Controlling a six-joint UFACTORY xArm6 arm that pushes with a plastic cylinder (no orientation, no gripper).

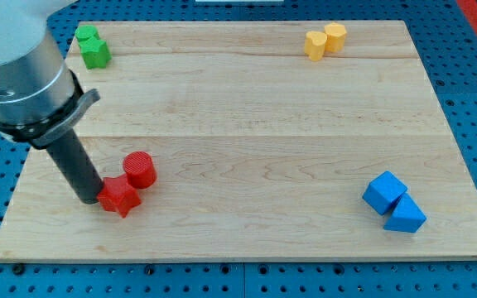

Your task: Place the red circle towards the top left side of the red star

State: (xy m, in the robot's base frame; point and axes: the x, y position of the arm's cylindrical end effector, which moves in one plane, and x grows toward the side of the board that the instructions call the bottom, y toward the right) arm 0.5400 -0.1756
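Note:
The red circle [140,169] is a short red cylinder at the board's lower left. The red star [119,196] lies just below and left of it, touching or nearly touching it. My tip [88,199] is at the end of the dark rod, right against the star's left side. The circle sits up and to the right of the star.
Two green blocks [93,46] sit at the view's top left corner. Two yellow blocks [325,40] sit together at the top right. Two blue blocks [393,203] sit at the lower right. The wooden board [255,124] has its bottom edge just below the star.

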